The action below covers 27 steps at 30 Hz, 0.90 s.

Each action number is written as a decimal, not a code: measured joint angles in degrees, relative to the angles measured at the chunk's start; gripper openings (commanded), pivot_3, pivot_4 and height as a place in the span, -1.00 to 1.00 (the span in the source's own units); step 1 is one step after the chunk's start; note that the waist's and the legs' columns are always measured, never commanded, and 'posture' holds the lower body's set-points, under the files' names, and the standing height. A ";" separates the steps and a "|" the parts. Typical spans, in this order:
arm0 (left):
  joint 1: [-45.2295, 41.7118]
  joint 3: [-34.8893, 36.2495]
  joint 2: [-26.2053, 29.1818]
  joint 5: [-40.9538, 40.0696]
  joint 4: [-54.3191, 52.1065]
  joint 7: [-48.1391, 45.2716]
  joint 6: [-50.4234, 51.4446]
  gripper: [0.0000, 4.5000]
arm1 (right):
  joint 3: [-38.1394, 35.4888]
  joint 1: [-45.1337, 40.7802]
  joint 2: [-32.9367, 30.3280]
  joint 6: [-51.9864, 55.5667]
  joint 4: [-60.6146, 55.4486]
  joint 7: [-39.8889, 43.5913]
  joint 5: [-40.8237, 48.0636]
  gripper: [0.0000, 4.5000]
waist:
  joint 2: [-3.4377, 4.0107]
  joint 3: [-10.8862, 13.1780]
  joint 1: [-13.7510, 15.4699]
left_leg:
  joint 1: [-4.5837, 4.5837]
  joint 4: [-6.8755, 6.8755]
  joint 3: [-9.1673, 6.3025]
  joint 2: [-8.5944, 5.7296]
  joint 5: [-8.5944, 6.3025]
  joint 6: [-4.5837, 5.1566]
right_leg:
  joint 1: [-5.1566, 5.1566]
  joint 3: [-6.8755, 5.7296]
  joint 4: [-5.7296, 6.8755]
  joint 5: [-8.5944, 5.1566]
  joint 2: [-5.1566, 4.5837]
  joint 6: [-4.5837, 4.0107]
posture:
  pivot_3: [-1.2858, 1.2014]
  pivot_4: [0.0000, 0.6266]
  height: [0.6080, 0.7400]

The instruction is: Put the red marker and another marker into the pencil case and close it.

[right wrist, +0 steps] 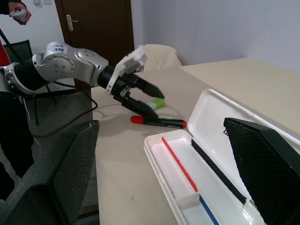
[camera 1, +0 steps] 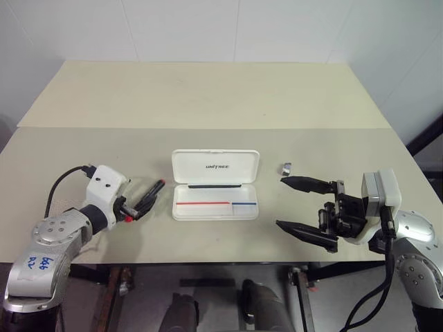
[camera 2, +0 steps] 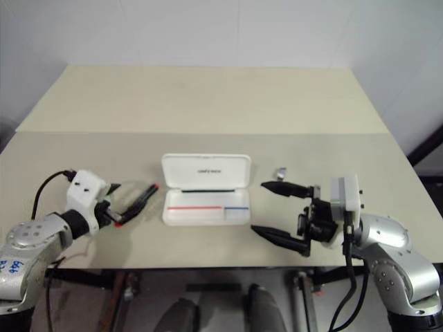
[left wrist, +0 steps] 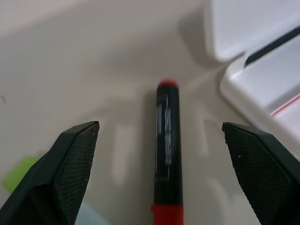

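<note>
On the table (camera 1: 208,104), pencil case (camera 1: 215,185) open and empty, both grippers' fingers spread, left fingers (left wrist: 70,159) straddling red marker (left wrist: 167,140).

Pencil case (camera 1: 215,185) open; red marker (camera 1: 148,198) beside.

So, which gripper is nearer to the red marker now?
Left. The left gripper hangs open right over the red marker, one finger on each side. The right gripper, also open, is beyond the pencil case, far from it.
</note>
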 measured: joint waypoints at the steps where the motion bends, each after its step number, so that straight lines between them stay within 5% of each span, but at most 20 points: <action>1: -0.51 -0.13 -0.44 -0.10 1.21 -0.08 -0.15 0.99 | -0.01 0.23 0.03 -0.01 0.00 -0.02 -0.06 1.00 | 0.00 0.00 0.02 | 0.00 0.00 -0.01 0.00 0.00 0.00 | 0.00 -0.01 0.00 0.00 0.00 0.00 | 0.03 -0.52 1.00; 15: -6.41 -3.85 -1.27 -0.73 15.37 -7.65 -5.85 0.99 | 0.05 1.37 0.56 0.01 -0.48 -3.56 -1.24 1.00 | 0.01 0.00 0.12 | 0.01 0.01 -0.07 0.00 -0.01 -0.03 | 0.02 -0.10 0.06 -0.01 -0.01 -0.03 | 0.03 -0.52 1.00; 18: -8.46 -4.96 0.05 -0.55 18.87 -9.82 -7.20 0.70 | 0.26 0.94 0.57 0.05 -0.50 -4.12 -1.30 1.00 | 0.01 -0.01 0.22 | 0.01 0.01 -0.08 0.00 0.01 -0.05 | 0.07 -0.09 0.07 -0.01 -0.02 -0.03 | 0.03 -0.52 1.00; 27: -11.81 -5.39 1.53 0.34 23.74 -11.38 -8.01 -0.61 | 1.04 -0.25 0.60 0.06 -0.51 -5.47 -1.71 1.00 | 0.03 -0.01 0.16 | 0.01 0.00 -0.11 0.00 0.01 -0.06 | 0.04 -0.12 0.04 0.02 -0.04 0.03 | 0.03 -0.52 1.00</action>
